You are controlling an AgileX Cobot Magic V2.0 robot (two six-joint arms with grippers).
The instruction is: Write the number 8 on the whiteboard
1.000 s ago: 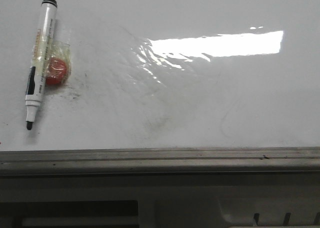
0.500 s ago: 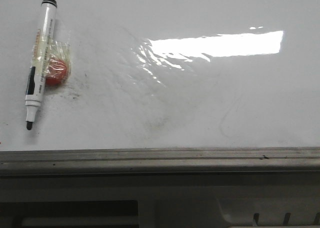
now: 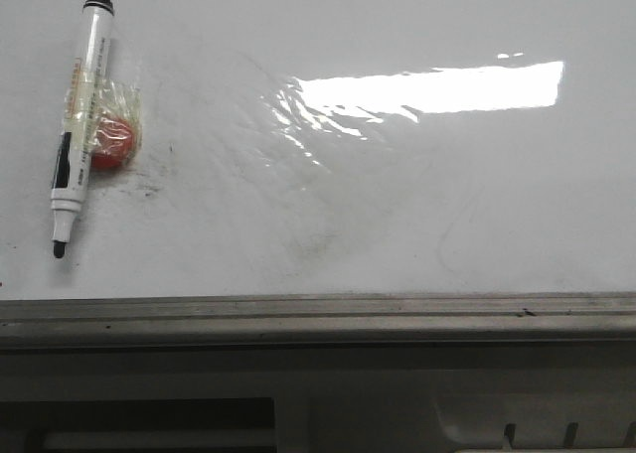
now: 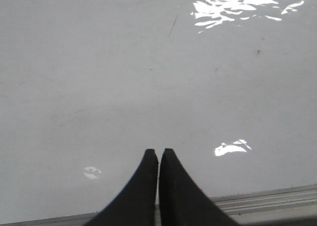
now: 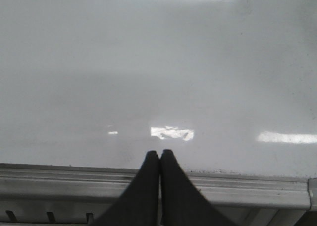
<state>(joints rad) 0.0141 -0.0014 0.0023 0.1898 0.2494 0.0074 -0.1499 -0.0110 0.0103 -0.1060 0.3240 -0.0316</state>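
Observation:
The whiteboard [image 3: 397, 205] is glossy white with faint grey smudges, bright glare and a grey metal edge rail [image 3: 318, 314] at the near side. No number 8 shows on it. A white marker [image 3: 78, 125] with a black cap end and bare black tip lies at the far left, tip toward the rail, taped to a red round piece [image 3: 111, 142]. My left gripper [image 4: 158, 152] is shut and empty above the board near the rail. My right gripper [image 5: 160, 153] is shut and empty over the rail [image 5: 158, 184]. Neither gripper shows in the front view.
Below the rail a dark grey surface with slots [image 3: 537, 433] fills the near side. Clear tape [image 3: 99, 110] wraps the marker and the red piece. Faint dark specks lie on the board beside the red piece.

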